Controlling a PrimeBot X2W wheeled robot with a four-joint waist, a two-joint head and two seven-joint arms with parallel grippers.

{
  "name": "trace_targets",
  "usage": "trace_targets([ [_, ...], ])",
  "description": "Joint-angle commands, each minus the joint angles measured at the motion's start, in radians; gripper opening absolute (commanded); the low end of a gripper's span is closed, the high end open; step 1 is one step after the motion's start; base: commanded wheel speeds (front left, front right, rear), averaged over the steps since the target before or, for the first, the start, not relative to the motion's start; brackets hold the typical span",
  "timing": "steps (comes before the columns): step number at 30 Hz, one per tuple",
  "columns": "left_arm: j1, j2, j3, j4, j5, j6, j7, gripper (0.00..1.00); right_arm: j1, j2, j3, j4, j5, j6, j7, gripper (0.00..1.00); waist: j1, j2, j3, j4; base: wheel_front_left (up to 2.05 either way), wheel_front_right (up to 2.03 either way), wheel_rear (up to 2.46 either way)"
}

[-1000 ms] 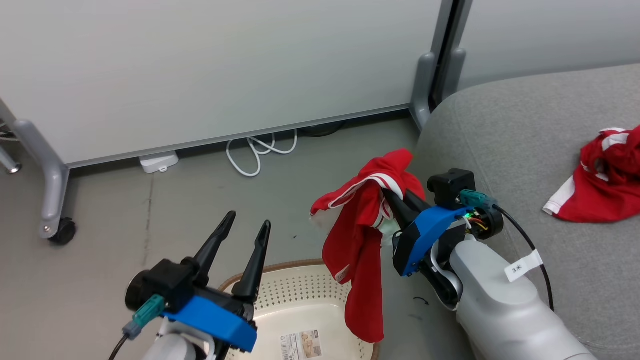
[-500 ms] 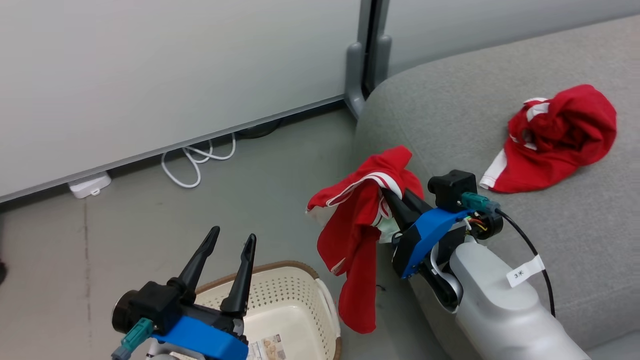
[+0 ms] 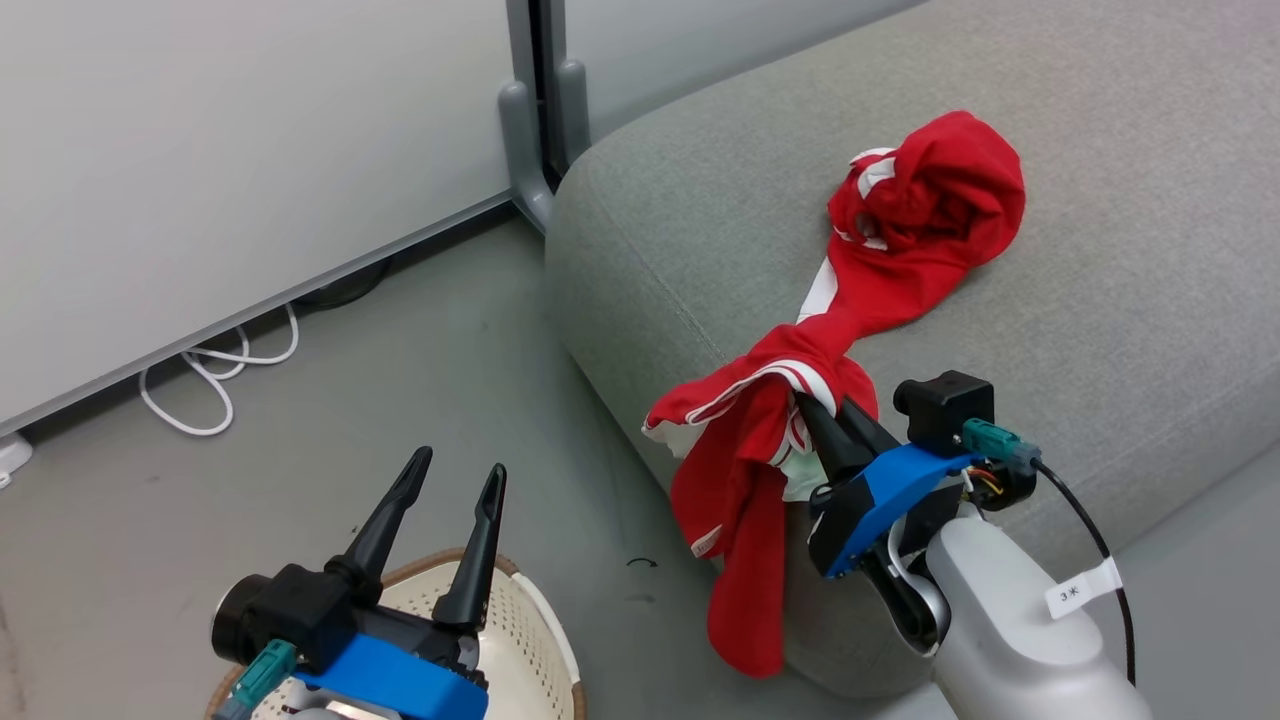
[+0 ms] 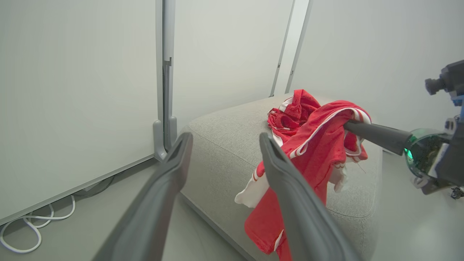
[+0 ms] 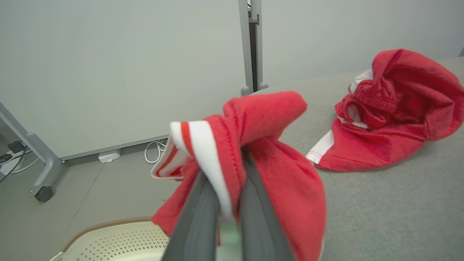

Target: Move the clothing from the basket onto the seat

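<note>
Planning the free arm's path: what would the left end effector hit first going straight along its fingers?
Probably the seat, near its rounded corner; the hanging garment lies just beside that line. Depth is unclear.

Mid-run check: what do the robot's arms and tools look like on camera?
The left tool and right tool each have two long, tapered dark fingers on a black base, with a bright blue cover and a teal plug. The right forearm is smooth pale grey and carries a white tag with a small printed mark. A black cable runs from the plug.
</note>
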Motion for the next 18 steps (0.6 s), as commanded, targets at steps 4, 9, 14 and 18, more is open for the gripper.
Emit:
trace_targets([
  [4, 0.006, 0.013, 0.005, -0.01, 0.005, -0.001, -0.003, 1.0, 0.048, 0.0, -0.039, -0.057, -0.027, 0.0, 0.015, 0.0, 0.0, 0.0, 0.024, -0.042, 0.0, 0.0, 0.0],
  [9, -0.002, 0.022, 0.005, -0.015, 0.006, -0.001, -0.003, 1.0, 0.086, 0.0, -0.076, -0.118, -0.052, 0.0, 0.037, 0.0, 0.0, 0.0, 0.04, -0.049, 0.0, 0.0, 0.0],
  [14, -0.016, 0.022, 0.005, -0.013, -0.001, -0.001, -0.003, 1.0, 0.106, 0.0, -0.114, -0.167, -0.065, 0.0, 0.059, 0.0, 0.0, 0.0, 0.054, -0.036, 0.0, 0.0, 0.0],
  [18, -0.021, 0.02, 0.01, -0.019, 0.006, -0.001, -0.003, 1.0, 0.098, 0.0, -0.16, -0.207, -0.073, 0.0, 0.073, 0.0, 0.0, 0.0, 0.07, -0.02, 0.0, 0.0, 0.0],
])
